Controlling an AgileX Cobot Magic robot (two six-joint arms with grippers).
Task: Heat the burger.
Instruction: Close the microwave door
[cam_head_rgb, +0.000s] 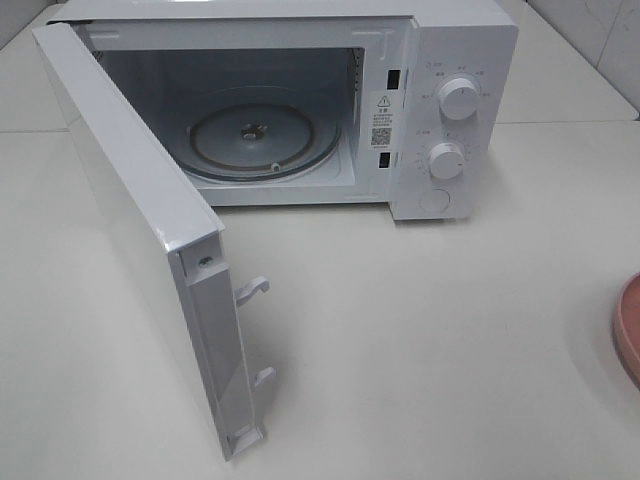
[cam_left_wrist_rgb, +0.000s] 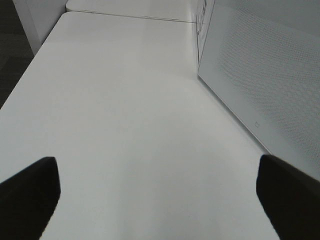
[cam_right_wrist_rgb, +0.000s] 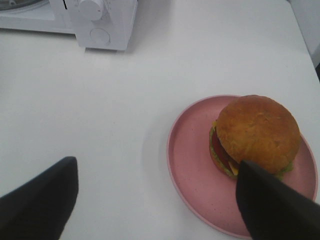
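Note:
The burger (cam_right_wrist_rgb: 257, 130), with a golden-brown bun over cheese, tomato and lettuce, sits on a pink plate (cam_right_wrist_rgb: 192, 150) in the right wrist view. My right gripper (cam_right_wrist_rgb: 155, 170) hovers open above the plate's edge. One dark finger (cam_right_wrist_rgb: 272, 200) overlaps the burger's near side, the other finger (cam_right_wrist_rgb: 40, 200) hangs over bare table, and nothing is held. In the exterior high view only the rim of the plate (cam_head_rgb: 630, 330) shows at the right edge; the burger is out of that view. My left gripper (cam_left_wrist_rgb: 156, 165) is open over bare table.
The white microwave (cam_head_rgb: 440, 100) stands at the back with its door (cam_head_rgb: 140, 220) swung wide toward the front left. Its glass turntable (cam_head_rgb: 262, 137) is bare. The door's perforated panel (cam_left_wrist_rgb: 270, 75) stands close beside my left gripper.

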